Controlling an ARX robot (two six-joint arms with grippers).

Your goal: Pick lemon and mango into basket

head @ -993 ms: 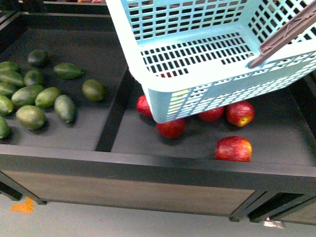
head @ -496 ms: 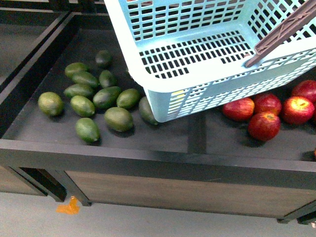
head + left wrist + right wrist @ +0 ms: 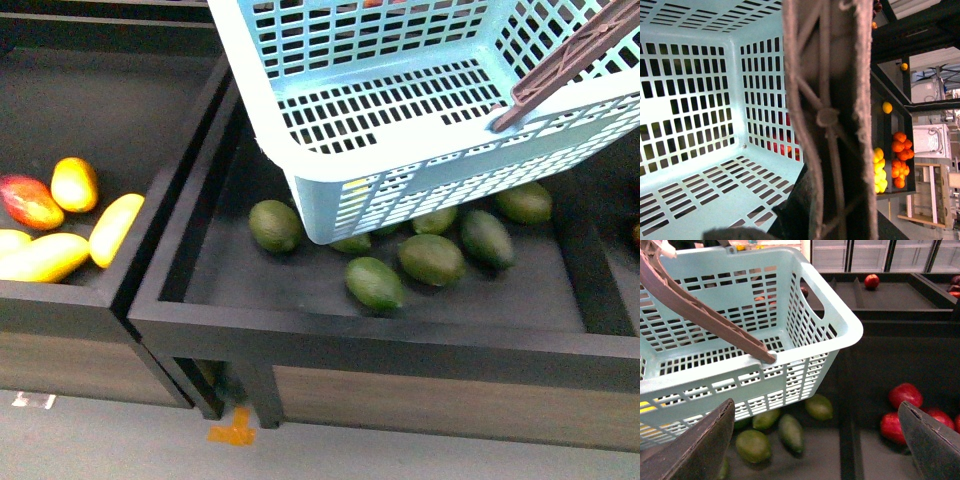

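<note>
Right pincer (image 3: 816,407), wide-spread, near slotted turquoise basket (image 3: 842,332)

right tool (image 3: 816,406): two broad fingers (image 3: 935,445), dark grey, matte, slightly grainy surface; outer edges curved, tips tapering to blunt rounded points; lighter grey sheen along the inner faces; both same shape, mirrored

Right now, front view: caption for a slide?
Basket hangs above a bin of green fruit; yellow fruit in the next bin left.

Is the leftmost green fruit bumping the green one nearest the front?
Apart. The front view shows bare dark bin floor between the leftmost green fruit and the front green fruit.
</note>
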